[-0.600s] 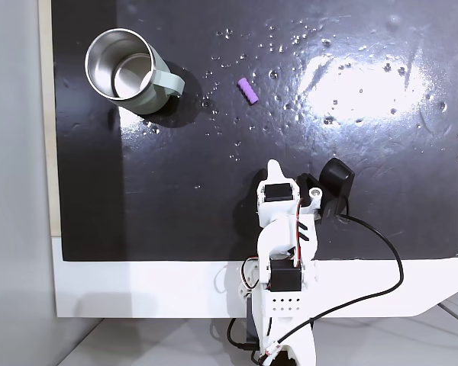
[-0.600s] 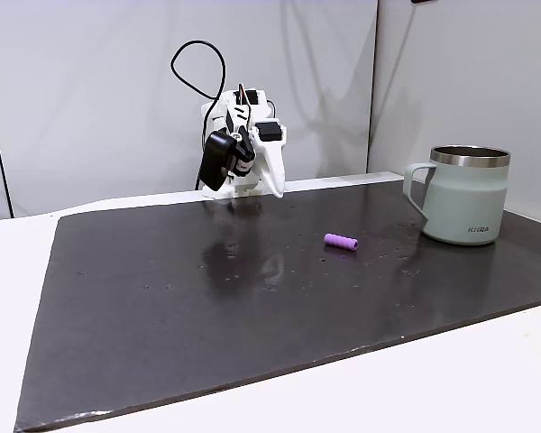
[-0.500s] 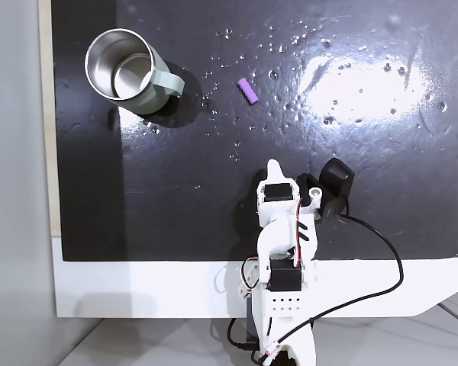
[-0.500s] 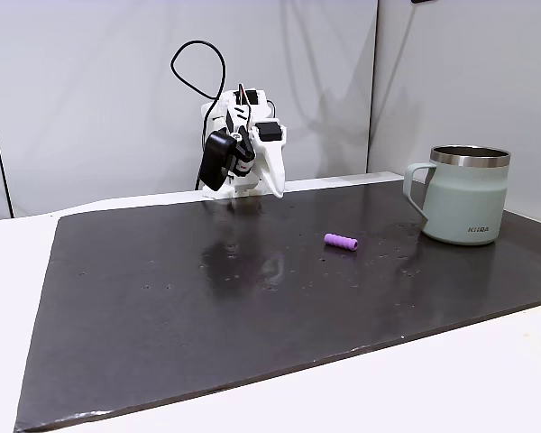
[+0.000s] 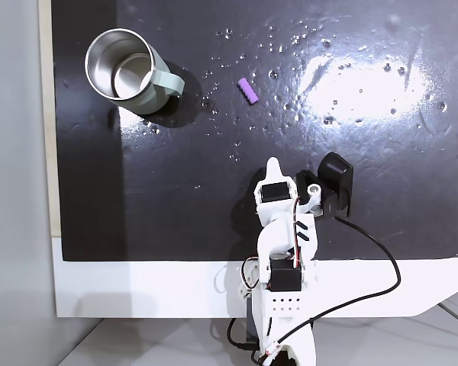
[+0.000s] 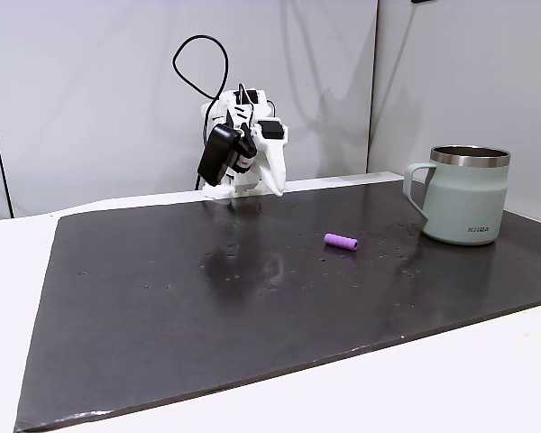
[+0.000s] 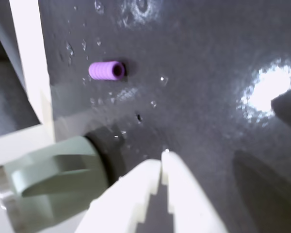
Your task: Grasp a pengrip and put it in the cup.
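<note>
The gripper point(image 7: 162, 158) is sitting closed and empty at the wrist view's lower centre, aiming toward the pengrip point(image 7: 105, 70) lying upper left, apart from the cup point(image 5: 122, 67)

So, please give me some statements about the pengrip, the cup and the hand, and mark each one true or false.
1. The pengrip lies on the dark mat. True.
2. The pengrip is already inside the cup. False: it lies on the mat, apart from the cup.
3. The cup stands upright with its opening up. True.
4. The hand holds the pengrip. False: its fingers are together, with nothing between them.
5. The cup lies on its side. False: it is upright.
</note>
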